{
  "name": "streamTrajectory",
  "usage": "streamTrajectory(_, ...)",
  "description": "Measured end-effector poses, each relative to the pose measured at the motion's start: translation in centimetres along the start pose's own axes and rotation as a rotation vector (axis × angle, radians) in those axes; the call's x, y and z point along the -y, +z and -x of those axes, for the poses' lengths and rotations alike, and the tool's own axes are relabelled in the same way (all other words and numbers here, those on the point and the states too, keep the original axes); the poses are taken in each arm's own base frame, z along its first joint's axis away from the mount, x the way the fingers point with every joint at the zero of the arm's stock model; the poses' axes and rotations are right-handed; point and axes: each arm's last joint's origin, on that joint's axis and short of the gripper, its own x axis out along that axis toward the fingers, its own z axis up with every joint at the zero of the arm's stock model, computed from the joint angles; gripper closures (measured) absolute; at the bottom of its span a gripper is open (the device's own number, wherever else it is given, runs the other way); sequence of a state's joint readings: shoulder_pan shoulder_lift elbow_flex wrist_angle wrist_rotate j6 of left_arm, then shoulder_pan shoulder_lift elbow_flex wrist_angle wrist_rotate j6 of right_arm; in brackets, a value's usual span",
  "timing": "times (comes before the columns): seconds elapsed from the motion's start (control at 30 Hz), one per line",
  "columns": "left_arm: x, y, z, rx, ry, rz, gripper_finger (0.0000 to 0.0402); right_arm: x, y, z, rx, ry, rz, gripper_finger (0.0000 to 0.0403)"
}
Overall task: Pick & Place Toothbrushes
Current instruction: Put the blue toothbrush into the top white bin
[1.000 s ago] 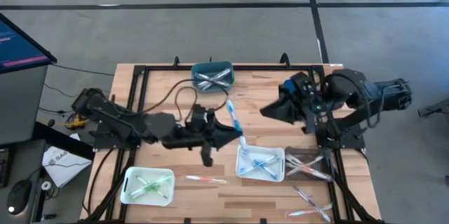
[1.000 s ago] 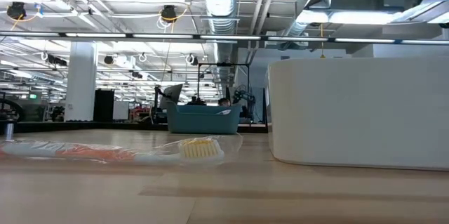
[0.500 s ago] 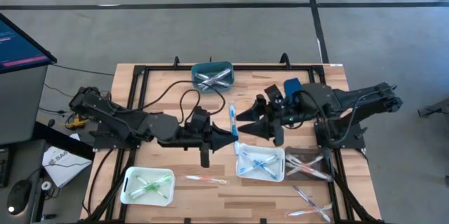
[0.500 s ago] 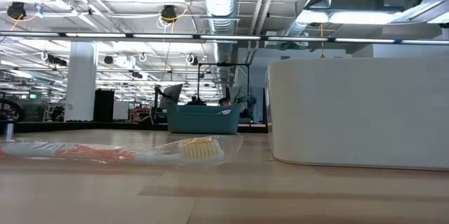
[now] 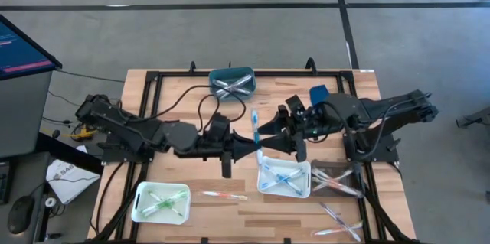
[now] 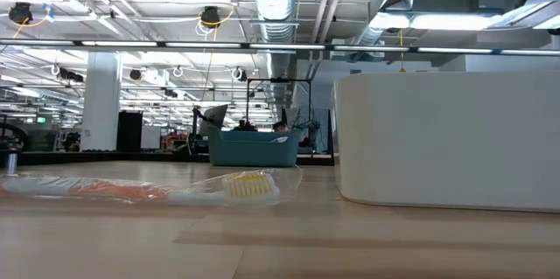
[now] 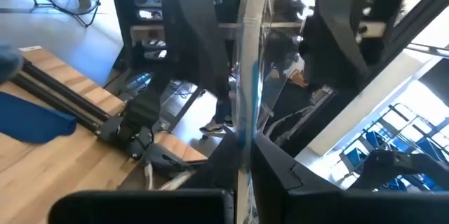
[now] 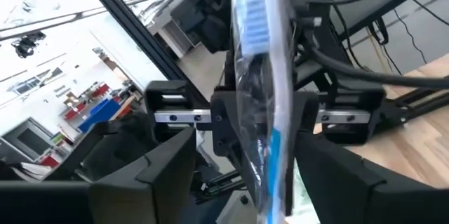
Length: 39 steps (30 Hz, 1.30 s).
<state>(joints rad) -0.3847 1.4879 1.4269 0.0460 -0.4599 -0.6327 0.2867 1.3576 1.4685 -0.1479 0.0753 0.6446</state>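
Right hand (image 5: 262,131) now at toothbrush (image 5: 255,127)

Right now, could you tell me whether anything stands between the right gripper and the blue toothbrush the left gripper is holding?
Nothing visible does: the right gripper stands open right at the wrapped blue toothbrush, which the left gripper holds upright above the white tray.
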Motion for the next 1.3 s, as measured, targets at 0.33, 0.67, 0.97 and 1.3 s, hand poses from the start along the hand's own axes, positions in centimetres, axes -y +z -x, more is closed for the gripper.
streamTrajectory(0.33, 0.0, 0.0, 0.0, -0.003, 0.005, -0.001, 0.0392, 0.5, -0.7, -0.9, -0.025, -0.020, 0.000, 0.0202)
streamTrajectory(0.67, -0.1, -0.1, 0.0, -0.008, 0.009, 0.006, 0.0392, 0.6, -0.6, -0.8, -0.031, -0.033, 0.000, 0.0292)
streamTrajectory(0.97, 0.1, -0.2, 0.0, -0.037, -0.031, -0.009, 0.0332, 0.7, -1.0, -0.8, -0.061, -0.051, 0.003, 0.0388)
streamTrajectory(1.3, -0.1, -1.1, 0.6, -0.166, -0.026, 0.012, 0.0229, 1.4, -1.9, -0.5, -0.150, -0.146, -0.009, 0.0391)
